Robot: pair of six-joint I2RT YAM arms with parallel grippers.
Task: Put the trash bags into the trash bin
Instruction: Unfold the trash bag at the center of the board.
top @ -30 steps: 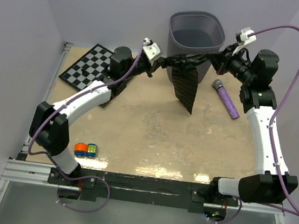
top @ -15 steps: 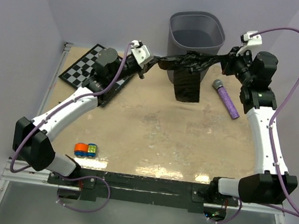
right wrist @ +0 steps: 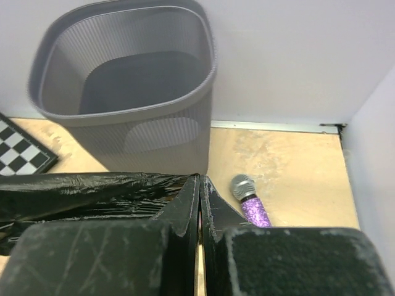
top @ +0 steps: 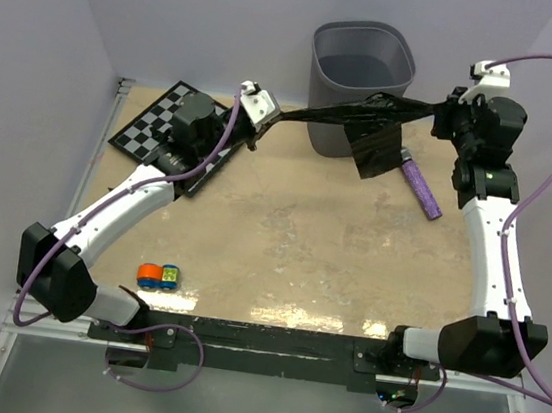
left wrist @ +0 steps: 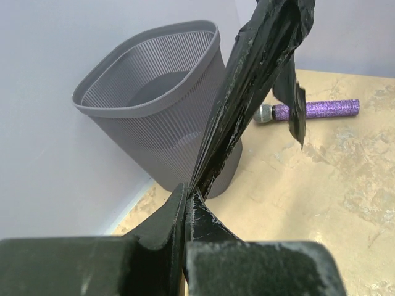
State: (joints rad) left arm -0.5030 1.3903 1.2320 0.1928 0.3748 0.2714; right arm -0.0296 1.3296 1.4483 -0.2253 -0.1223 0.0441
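Over the arms, the top view shows a mottled tan table (top: 282, 238) boxed in by pale lilac walls (top: 179, 13). The left gripper (top: 263, 122) pinches one end of the bag (top: 370, 138) and the right gripper (top: 447, 112) pinches the other. The bag is pulled into a taut rope between them, off the table. Its long axis runs side to side across the front of the bin (top: 329, 141), and a loose flap hangs nearer the right gripper. A mic (top: 420, 184) lies near the right gripper, and a chessboard (top: 150, 126) lies beside the left one. At the left wrist, the gripper (left wrist: 186, 209) is pressed together on the bag (left wrist: 253, 80), which runs ahead and up to the right. The bin (left wrist: 166, 142) stands ahead to the left against the wall, and the mic (left wrist: 315, 110) lies ahead to the right, partly behind the flap. At the right wrist, the gripper (right wrist: 199, 209) clamps the bag (right wrist: 80, 191), which stretches off to its left. The bin (right wrist: 154, 135) is ahead to the left, the mic (right wrist: 250, 200) is just ahead to the right, and the chessboard (right wrist: 21, 154) is far left.
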